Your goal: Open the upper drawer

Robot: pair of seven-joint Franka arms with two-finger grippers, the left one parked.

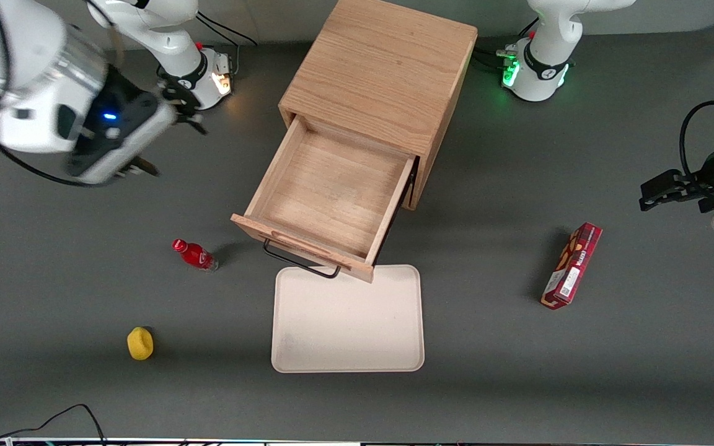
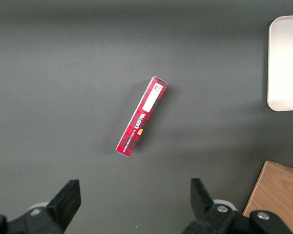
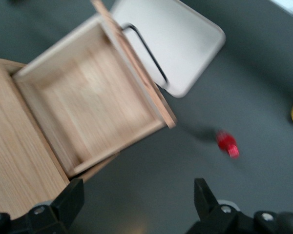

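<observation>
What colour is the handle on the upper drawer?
Black, clearest in the front view: the handle on the upper drawer. The gripper hangs apart.

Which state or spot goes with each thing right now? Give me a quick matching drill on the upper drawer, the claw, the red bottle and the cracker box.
Things:
1. upper drawer
2. claw
3. red bottle
4. cracker box

States or places:
A. lying toward the parked arm's end of the table
B. pulled out, tray body bare
C. open, raised above the table toward the working arm's end, clear of the handle
D. standing on the table beside the drawer front

Pairs: 1-B, 2-C, 3-D, 4-A
</observation>
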